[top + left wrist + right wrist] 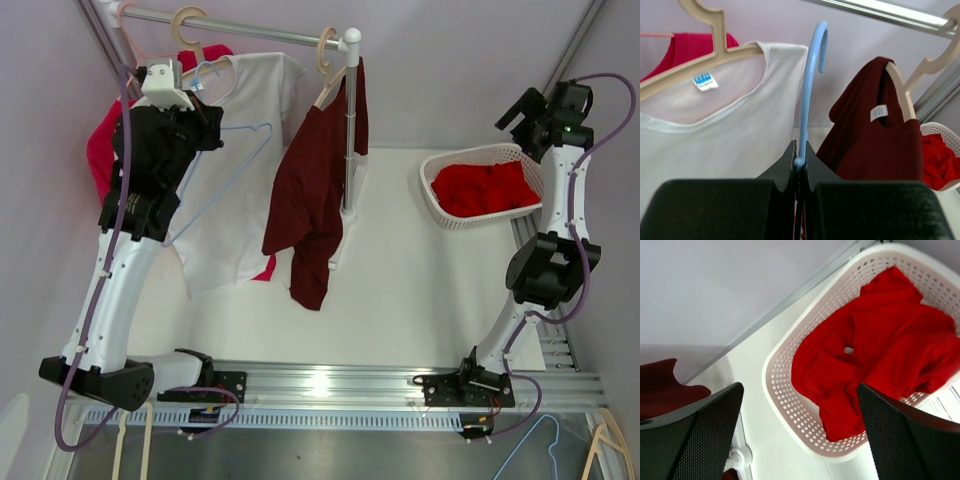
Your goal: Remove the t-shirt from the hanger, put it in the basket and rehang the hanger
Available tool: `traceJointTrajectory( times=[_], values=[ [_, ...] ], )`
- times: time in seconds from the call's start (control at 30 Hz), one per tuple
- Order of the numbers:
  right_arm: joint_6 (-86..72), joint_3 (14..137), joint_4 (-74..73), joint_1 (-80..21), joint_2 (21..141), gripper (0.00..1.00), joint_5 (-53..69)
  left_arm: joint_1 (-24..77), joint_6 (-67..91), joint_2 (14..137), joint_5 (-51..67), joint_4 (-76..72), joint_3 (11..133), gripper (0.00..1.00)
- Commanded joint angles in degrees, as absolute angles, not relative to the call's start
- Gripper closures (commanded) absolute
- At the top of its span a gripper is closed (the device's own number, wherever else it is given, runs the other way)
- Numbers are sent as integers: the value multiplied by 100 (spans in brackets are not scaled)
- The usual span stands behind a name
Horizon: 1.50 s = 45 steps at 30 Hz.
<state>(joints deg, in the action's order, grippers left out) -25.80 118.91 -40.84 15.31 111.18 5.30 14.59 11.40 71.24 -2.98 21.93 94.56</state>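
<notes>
I'm clamping the left gripper (800, 156) tight on the blue hanger (808, 90); the right gripper (799, 390) is hovering wide open, empty, over the basket (785, 407) at 2 o'clock.

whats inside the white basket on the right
A crumpled red garment fills most of the white basket. One small gap in its folds shows something pale beneath. The rest of the bottom is covered, so anything under the cloth cannot be seen.
</notes>
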Motion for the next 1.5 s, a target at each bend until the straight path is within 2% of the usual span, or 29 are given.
traceJointTrajectory(
  times=[0.0,0.17,0.3,0.77,0.93,1.47],
  values=[
    [-2312,12638,-4245,1433,10838,0,132,1415,844,7128,122,1407,9457,99],
    [-2268,12411,-4052,1345,10267,0,307,1415,756,7207,202,1099,9500,99],
    [-2250,11761,-3640,1161,9643,0,509,1415,765,7504,255,1098,9843,99],
    [-2109,10135,-2980,334,7833,0,299,1415,774,9464,26,1547,12022,99],
    [-1943,9932,-3120,185,7603,1,229,1415,738,9808,-167,1608,12453,99],
    [-1881,9413,-3023,18,7295,0,228,1415,853,10108,-237,1679,12445,99]
  ],
)
